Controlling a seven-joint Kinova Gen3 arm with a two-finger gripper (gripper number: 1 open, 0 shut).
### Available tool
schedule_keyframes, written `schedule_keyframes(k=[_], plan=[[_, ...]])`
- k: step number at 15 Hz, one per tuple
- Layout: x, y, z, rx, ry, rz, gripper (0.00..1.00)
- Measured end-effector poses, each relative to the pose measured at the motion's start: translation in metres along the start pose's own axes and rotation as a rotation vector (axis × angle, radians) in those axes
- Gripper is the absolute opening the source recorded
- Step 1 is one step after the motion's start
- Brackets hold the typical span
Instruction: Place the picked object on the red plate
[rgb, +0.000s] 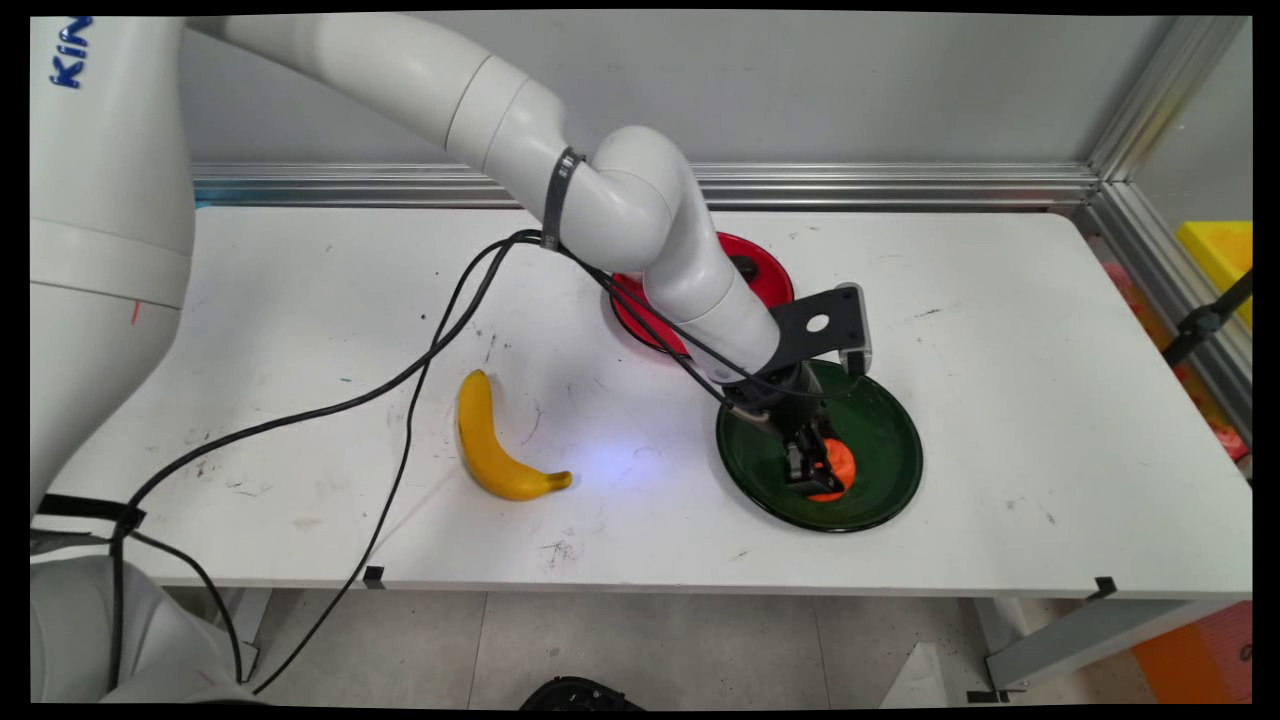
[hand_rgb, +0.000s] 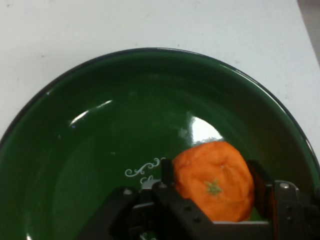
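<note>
The hand view shows white scrollwork lettering on the floor of the green plate (hand_rgb: 100, 165) and the stem mark on the orange (hand_rgb: 214, 181), neither of which the main view resolves; the main view alone shows a banana (rgb: 495, 444) lying well to the left of the green plate (rgb: 880, 420) and a red plate (rgb: 765, 270) just behind it, partly hidden by the arm. The gripper (rgb: 812, 478) stands inside the green plate, its jaws partly closed with one finger against each side of the orange (rgb: 838, 466), which sits between them on the plate floor.
</note>
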Motion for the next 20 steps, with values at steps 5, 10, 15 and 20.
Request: schedule_keyframes(k=[5,10,15,20], plan=[[0.006,-0.009,-0.012,0.023,0.007,-0.021,0.0],[0.009,-0.033,-0.052,0.042,-0.007,0.002,0.0],[-0.006,-0.076,-0.1,0.073,-0.029,-0.005,0.0],[-0.029,-0.111,-0.124,0.109,-0.06,-0.003,0.0]])
